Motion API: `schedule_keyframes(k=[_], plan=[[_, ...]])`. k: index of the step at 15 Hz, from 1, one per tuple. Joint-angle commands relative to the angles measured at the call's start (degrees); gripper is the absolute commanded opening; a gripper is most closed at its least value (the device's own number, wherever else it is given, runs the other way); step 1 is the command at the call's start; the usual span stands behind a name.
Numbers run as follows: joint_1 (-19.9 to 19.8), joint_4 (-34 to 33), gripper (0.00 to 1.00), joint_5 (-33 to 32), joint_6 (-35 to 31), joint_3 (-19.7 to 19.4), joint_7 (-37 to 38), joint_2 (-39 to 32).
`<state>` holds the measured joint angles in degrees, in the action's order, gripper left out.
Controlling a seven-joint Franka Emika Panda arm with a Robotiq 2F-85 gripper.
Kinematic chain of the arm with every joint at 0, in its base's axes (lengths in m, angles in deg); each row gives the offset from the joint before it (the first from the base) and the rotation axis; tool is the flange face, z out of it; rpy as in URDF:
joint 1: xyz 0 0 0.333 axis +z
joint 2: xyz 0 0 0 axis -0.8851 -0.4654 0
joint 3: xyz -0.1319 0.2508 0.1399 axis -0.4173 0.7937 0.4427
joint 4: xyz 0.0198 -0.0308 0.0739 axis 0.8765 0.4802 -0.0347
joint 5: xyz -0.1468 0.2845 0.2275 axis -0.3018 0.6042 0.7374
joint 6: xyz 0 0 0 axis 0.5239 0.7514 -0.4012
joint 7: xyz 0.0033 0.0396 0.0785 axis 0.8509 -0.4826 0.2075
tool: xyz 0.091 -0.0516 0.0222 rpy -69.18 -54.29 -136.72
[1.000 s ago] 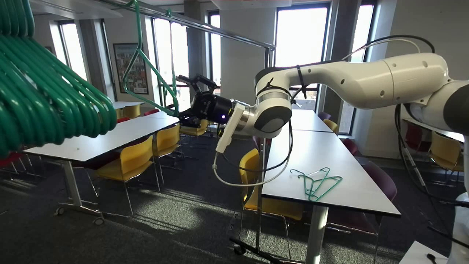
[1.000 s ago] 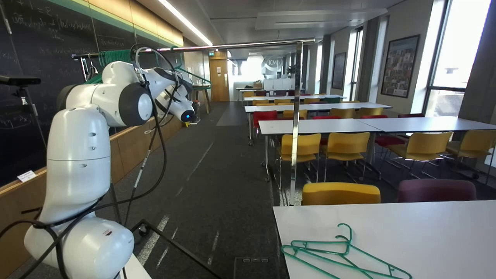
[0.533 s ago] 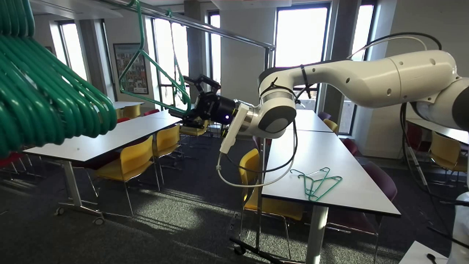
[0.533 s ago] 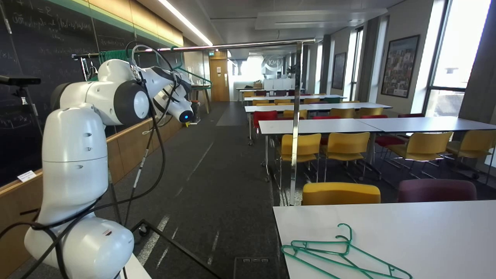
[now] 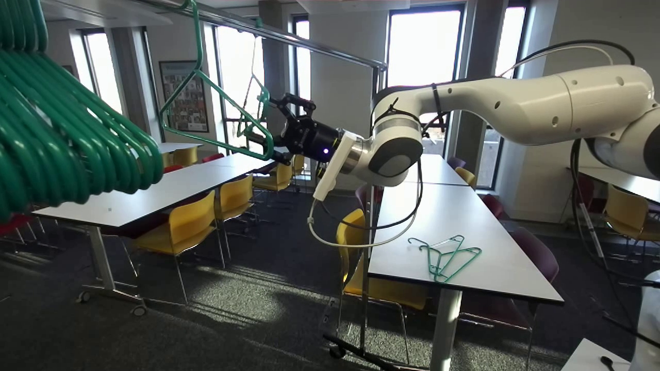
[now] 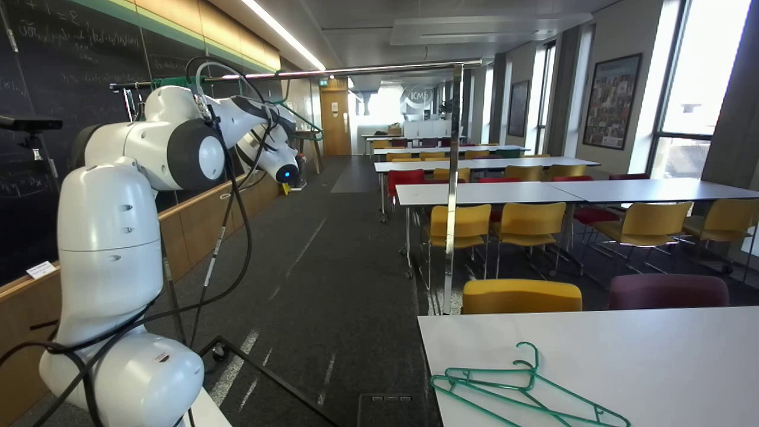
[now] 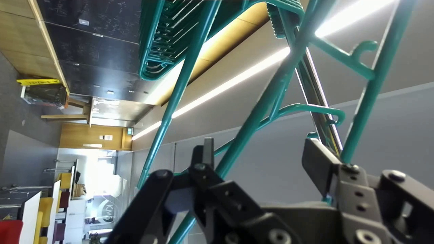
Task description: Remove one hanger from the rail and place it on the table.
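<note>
My gripper (image 5: 268, 121) is open among hanging hangers; its fingers also stand wide apart in the wrist view (image 7: 259, 152). A near green hanger (image 5: 200, 71) hangs with its lower corner beside the lower finger. A farther hanger (image 5: 264, 98) hangs tilted by the upper fingertip; in the wrist view, green bars pass behind both fingers, and I cannot tell whether any bar lies between them. The rail (image 5: 319, 47) runs above, also in an exterior view (image 6: 379, 69). Two green hangers (image 5: 462, 266) lie overlapped on the white table (image 5: 412, 216), in both exterior views.
A dense bunch of green hangers (image 5: 77, 134) hangs at the near end of the rail. The rack's upright pole (image 6: 453, 190) stands between the arm and the table. A yellow chair (image 5: 353, 226) is at the table's side. Another white table (image 5: 154, 190) stands behind.
My gripper has moved right and slightly up in an exterior view, staying open. The farther hanger's hook has slid along the rail toward its far end, and the near hanger's lower corner has swung right.
</note>
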<state>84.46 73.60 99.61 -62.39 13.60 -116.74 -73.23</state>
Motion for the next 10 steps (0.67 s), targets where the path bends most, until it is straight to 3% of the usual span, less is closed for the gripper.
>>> schedule_keyframes(k=[1, 3, 4, 5, 6, 8, 10], plan=[[-1.09, 2.91, 0.42, 2.38, 2.36, 0.0, -1.41, 2.79], [-1.08, 2.9, 0.31, 2.55, 2.33, 0.01, -1.34, 2.76], [-1.07, 2.94, 0.69, 2.55, 2.41, 0.02, -1.32, 2.77], [-1.09, 3.01, 0.46, 2.69, 2.59, 0.02, -1.4, 2.78], [-1.1, 3.06, 0.16, 2.8, 2.76, 0.03, -1.45, 2.79], [-1.11, 3.14, 0.19, 2.95, 3.21, 0.04, -1.55, 2.81], [-1.12, 3.27, 0.05, 3.14, 3.84, 0.05, -1.6, 2.85]])
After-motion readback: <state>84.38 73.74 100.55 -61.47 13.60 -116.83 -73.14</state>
